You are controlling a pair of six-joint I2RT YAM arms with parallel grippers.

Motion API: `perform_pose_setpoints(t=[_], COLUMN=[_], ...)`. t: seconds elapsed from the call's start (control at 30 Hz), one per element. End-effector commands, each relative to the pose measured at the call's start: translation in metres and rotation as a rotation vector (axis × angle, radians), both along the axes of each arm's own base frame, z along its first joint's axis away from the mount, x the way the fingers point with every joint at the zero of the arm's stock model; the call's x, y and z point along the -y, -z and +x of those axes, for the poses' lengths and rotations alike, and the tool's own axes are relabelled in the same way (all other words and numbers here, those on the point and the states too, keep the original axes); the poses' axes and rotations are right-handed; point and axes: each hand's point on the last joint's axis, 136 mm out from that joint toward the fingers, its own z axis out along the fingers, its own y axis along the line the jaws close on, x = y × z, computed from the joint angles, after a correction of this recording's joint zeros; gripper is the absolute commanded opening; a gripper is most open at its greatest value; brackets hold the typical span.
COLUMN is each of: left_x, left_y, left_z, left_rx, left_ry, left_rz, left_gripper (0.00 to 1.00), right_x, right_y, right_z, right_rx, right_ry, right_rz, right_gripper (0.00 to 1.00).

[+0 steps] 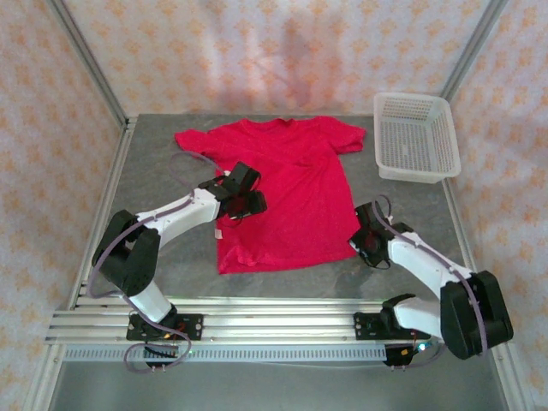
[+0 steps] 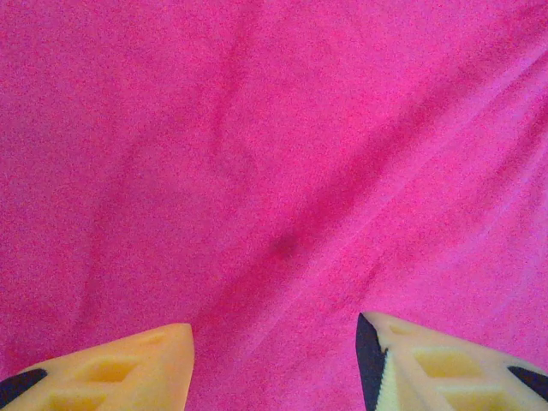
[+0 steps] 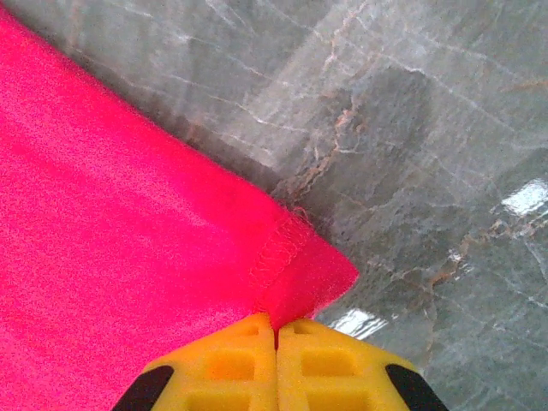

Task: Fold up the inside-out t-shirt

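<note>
From above, the inside-out t-shirt (image 1: 291,188) lies flat toward the table's (image 1: 411,223) far edge. The wrist view shows the right gripper (image 3: 275,325) with fingers together, apparently nipping the shirt's near right hem corner. The left gripper (image 2: 274,334) hovers over red cloth, fingers apart.

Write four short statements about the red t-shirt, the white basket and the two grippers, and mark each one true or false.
1. The plain bright red cloth t-shirt lies spread out on the grey marbled table. True.
2. The t-shirt lies inside the white plastic mesh basket. False: the basket stands apart at the table's far right, and the t-shirt is on the table beside it.
3. The left gripper is shut. False: its fingers stand well apart over the red cloth.
4. The right gripper is shut on a hem corner of the t-shirt. True.
</note>
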Motion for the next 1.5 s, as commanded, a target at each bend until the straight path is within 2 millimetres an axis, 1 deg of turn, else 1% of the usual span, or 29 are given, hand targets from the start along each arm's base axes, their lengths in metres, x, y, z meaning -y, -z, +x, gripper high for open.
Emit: perform_pose_setpoints(t=[0.0, 0.03, 0.1, 0.2, 0.3, 0.37, 0.47, 0.57, 0.6, 0.63, 0.73, 0.83, 0.97, 1.07, 1.17, 1.23, 1.27, 1.3, 1.37, 1.47], left_x=[0.000, 0.002, 0.007, 0.026, 0.060, 0.088, 0.124, 0.143, 0.147, 0.151, 0.165, 0.174, 0.180, 0.188, 0.197, 0.201, 0.203, 0.203, 0.202, 0.190], left_y=[-0.010, -0.012, -0.016, -0.023, -0.035, -0.044, -0.055, -0.059, -0.059, -0.057, -0.047, -0.033, -0.018, -0.006, 0.004, 0.007, 0.004, 0.016, 0.025, 0.038], left_z=[0.002, 0.002, 0.002, -0.002, -0.016, -0.031, -0.056, -0.071, -0.073, -0.073, -0.073, -0.066, -0.050, -0.046, -0.046, -0.044, -0.042, -0.040, -0.035, -0.025], left_rx=[0.021, 0.028, 0.045, 0.094, 0.191, 0.295, 0.467, 0.586, 0.601, 0.606, 0.594, 0.590, 0.583, 0.555, 0.533, 0.532, 0.544, 0.523, 0.506, 0.476], left_ry=[-0.003, 0.007, 0.039, 0.146, 0.343, 0.504, 0.703, 0.797, 0.813, 0.831, 0.886, 0.907, 0.900, 0.931, 0.966, 0.973, 0.973, 0.976, 0.975, 0.958], left_rz=[0.039, 0.044, 0.051, 0.045, 0.054, 0.058, 0.066, 0.030, 0.022, 0.025, 0.053, 0.141, 0.235, 0.270, 0.298, 0.324, 0.332, 0.352, 0.397, 0.519], left_gripper=[0.54, 0.54, 0.54, 0.55, 0.57, 0.60, 0.64, 0.71, 0.75, 0.77, 0.78, 0.79, 0.79, 0.79, 0.79, 0.79, 0.79, 0.79, 0.79, 0.78], right_x=[0.003, 0.003, 0.001, -0.002, -0.002, -0.003, -0.008, -0.013, -0.014, -0.015, -0.018, -0.018, -0.017, -0.016, -0.014, -0.013, -0.013, -0.014, -0.012, -0.007], right_y=[-0.015, -0.017, -0.020, -0.028, -0.042, -0.055, -0.075, -0.092, -0.096, -0.099, -0.105, -0.108, -0.109, -0.110, -0.109, -0.109, -0.109, -0.110, -0.111, -0.114], right_z=[0.002, 0.002, 0.004, 0.010, 0.020, 0.030, 0.047, 0.060, 0.063, 0.065, 0.069, 0.070, 0.068, 0.064, 0.062, 0.060, 0.059, 0.059, 0.056, 0.051], right_rx=[0.017, 0.017, 0.023, 0.039, 0.076, 0.110, 0.168, 0.204, 0.212, 0.215, 0.221, 0.229, 0.228, 0.232, 0.233, 0.232, 0.234, 0.236, 0.238, 0.240], right_ry=[0.004, 0.000, -0.004, -0.008, -0.004, 0.007, 0.017, 0.018, 0.015, 0.014, 0.007, 0.002, 0.003, 0.002, 0.006, 0.005, 0.006, 0.005, 0.005, 0.005], right_rz=[-0.014, -0.012, -0.003, 0.006, 0.004, 0.012, 0.057, 0.083, 0.085, 0.088, 0.095, 0.098, 0.099, 0.098, 0.096, 0.098, 0.099, 0.102, 0.102, 0.088], right_gripper=[0.08, 0.06, 0.00, 0.00, 0.00, 0.00, 0.00, 0.00, 0.00, 0.00, 0.00, 0.00, 0.00, 0.00, 0.00, 0.00, 0.00, 0.00, 0.00, 0.00])
